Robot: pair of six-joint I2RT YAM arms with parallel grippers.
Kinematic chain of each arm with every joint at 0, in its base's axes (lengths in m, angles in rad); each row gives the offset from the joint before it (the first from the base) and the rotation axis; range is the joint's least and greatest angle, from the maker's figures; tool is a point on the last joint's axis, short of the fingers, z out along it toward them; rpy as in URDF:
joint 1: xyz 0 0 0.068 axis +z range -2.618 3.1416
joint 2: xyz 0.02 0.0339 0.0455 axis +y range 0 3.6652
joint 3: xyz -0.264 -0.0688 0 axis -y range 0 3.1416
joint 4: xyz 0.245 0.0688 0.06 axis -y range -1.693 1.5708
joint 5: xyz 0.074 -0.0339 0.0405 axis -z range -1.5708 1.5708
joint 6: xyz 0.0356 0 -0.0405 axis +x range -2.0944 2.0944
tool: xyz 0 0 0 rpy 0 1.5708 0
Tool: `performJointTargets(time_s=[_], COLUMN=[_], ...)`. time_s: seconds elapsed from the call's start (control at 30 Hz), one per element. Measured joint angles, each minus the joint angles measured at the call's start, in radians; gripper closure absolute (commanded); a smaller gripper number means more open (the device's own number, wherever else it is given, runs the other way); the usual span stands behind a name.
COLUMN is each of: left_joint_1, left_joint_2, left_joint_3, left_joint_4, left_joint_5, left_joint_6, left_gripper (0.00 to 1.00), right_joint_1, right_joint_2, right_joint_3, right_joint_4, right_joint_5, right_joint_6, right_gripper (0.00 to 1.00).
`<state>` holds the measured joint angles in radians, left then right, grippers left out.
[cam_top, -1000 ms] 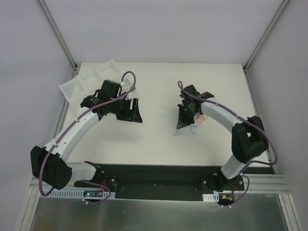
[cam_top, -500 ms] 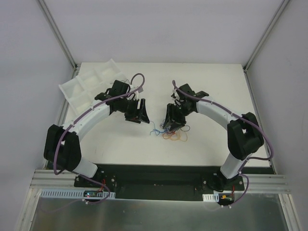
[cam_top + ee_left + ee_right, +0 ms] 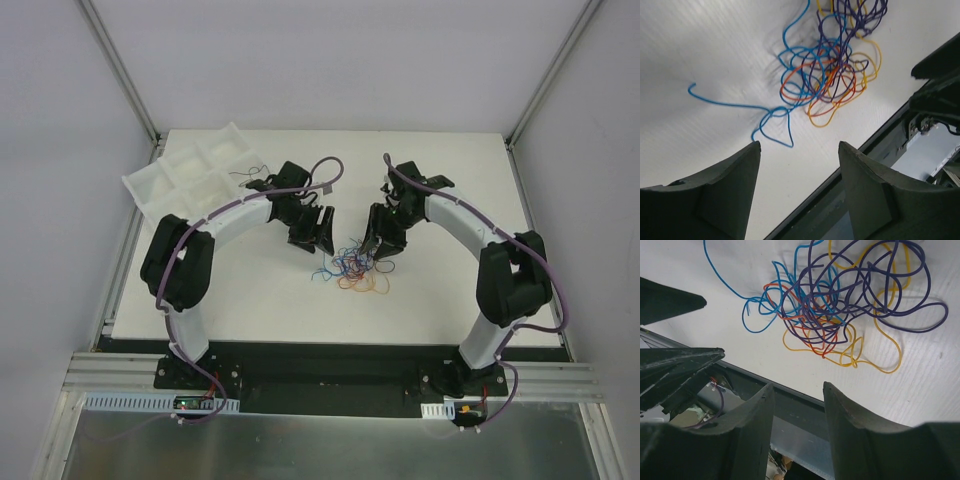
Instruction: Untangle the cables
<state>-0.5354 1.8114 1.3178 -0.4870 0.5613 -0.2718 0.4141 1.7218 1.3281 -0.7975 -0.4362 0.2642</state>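
From above you cannot separate single strands of the cables point(image 3: 356, 272); they are too thin there, and the right gripper point(image 3: 382, 252) covers the tangle's far corner. Both wrist views crop its top loops at the upper edge

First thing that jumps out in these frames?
The tangle of cables, blue, purple, orange and red loops knotted together mid-table, grabs the eye first. The left gripper and right gripper flank it on either side, both open and holding nothing. A white compartment tray sits at the table's far left corner.
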Motion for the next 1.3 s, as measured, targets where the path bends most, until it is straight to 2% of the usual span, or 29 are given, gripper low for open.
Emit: performJointTargets(time_s=[0.17,0.27,0.37,0.47,0.53,0.67,0.73,0.83,1.03,1.17,1.3], left_joint_1=[0.000,0.000,0.000,0.000,0.000,0.000,0.000,0.000,0.000,0.000,0.000], left_joint_2=[0.095,0.133,0.138,0.136,0.136,0.149,0.150,0.138,0.009,-0.086,-0.185], left_joint_3=[0.085,0.084,0.055,0.008,-0.018,-0.030,-0.031,-0.033,-0.058,-0.058,-0.058], left_joint_4=[0.014,0.008,0.017,0.072,0.108,0.177,0.200,0.222,0.232,0.264,0.273], left_joint_5=[-0.005,-0.033,-0.075,-0.088,-0.090,-0.100,-0.111,-0.129,-0.106,-0.018,0.056], left_joint_6=[-0.109,-0.198,-0.287,-0.381,-0.438,-0.533,-0.551,-0.543,-0.482,-0.449,-0.407], left_gripper=[0.49,0.48,0.41,0.46,0.53,0.90,1.00,1.00,1.00,1.00,1.00], right_joint_1=[0.003,0.004,0.011,0.027,0.038,0.055,0.061,0.071,0.114,0.150,0.159], right_joint_2=[0.027,0.027,0.028,0.034,0.048,0.090,0.094,0.094,0.103,0.145,0.225], right_joint_3=[0.007,0.007,0.007,0.007,0.011,0.026,0.026,0.033,0.064,0.077,0.111], right_joint_4=[-0.002,-0.003,-0.003,-0.003,-0.003,-0.008,-0.014,-0.026,-0.011,0.027,0.029], right_joint_5=[-0.014,-0.018,-0.020,-0.025,-0.026,-0.032,-0.032,-0.025,0.019,0.076,0.133], right_joint_6=[0.001,0.001,0.000,-0.001,-0.003,-0.012,-0.018,-0.024,-0.014,0.014,0.044], right_gripper=[0.55,0.55,0.56,0.56,0.56,0.57,0.56,0.53,0.32,0.32,0.37])
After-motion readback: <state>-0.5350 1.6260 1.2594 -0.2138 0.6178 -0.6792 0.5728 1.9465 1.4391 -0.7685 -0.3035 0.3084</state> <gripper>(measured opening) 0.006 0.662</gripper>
